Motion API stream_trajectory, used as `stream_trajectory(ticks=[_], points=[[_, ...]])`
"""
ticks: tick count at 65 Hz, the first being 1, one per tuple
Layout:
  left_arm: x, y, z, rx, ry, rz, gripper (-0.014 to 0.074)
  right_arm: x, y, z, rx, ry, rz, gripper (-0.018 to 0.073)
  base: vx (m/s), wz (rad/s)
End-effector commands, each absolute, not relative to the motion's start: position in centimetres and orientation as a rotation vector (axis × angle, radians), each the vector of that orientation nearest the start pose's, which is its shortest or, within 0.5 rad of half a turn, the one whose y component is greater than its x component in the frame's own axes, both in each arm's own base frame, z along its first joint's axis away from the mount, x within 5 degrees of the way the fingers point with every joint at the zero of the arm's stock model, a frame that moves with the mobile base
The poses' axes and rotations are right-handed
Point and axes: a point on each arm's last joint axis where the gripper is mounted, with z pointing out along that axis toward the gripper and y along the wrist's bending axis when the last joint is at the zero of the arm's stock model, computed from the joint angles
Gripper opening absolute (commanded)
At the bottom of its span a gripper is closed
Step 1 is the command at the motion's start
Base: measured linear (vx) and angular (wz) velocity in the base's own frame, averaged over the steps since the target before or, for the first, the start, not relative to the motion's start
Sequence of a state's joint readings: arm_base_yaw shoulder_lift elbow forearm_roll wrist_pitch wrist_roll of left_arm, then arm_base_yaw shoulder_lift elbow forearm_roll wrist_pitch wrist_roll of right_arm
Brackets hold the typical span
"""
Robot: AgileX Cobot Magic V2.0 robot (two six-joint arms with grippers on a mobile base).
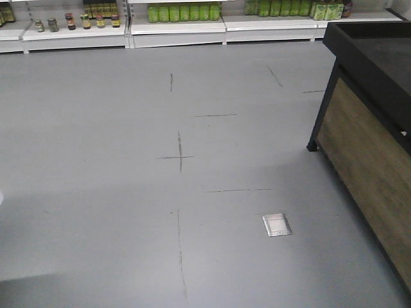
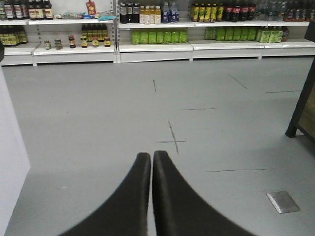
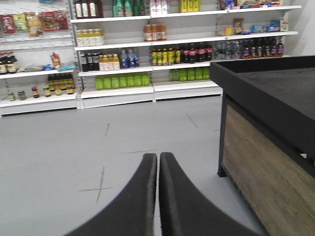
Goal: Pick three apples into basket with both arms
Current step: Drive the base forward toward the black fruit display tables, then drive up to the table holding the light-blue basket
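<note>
A: Apples, basket: out of every view; front camera, grey floor (image 1: 128, 160) and dark counter (image 1: 369, 61).
B: Left wrist: left gripper (image 2: 151, 158) closed, empty. Right wrist: right gripper (image 3: 158, 160) likewise. Driving in blind risks clipping that counter.

On the far side of the floor (image 1: 96, 160), shelves (image 1: 176, 29) along the back wall, with bottles (image 1: 183, 12) in rows at the middle and right, jars (image 1: 46, 25) toward the left end. At the right edge of the floor, a table (image 1: 372, 58). Left of the table, a cross mark (image 1: 180, 156) on the floor; nearer and rightward, a floor plate (image 1: 277, 225). Above the floor, facing the shelves, left gripper (image 2: 151, 157) and right gripper (image 3: 158, 158), tips pressed together.
</note>
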State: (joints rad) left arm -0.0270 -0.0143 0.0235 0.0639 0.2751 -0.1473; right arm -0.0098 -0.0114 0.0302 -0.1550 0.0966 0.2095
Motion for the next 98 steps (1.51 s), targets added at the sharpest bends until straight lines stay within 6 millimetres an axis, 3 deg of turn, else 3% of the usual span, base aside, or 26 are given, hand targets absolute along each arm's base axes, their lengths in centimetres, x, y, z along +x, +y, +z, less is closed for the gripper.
stream_trajectory(ticks=[1,47,98], points=[[5.61,-0.08,18.15,-0.064,1.711,-0.088,-0.0006,5.73,-0.12,19.78,0.043,1.533,0.014,-0.0003,0.23,-0.26],[5.61,-0.08,18.15,-0.064,1.711,-0.088,-0.0006,5.73,-0.12,19.78,0.043,1.533,0.014,-0.0003,0.22,-0.23],[5.61,-0.08,18.15,-0.064,1.711,-0.088,-0.0006,5.73,-0.12,19.78,0.043,1.533,0.014,-0.0003,0.12,-0.44]])
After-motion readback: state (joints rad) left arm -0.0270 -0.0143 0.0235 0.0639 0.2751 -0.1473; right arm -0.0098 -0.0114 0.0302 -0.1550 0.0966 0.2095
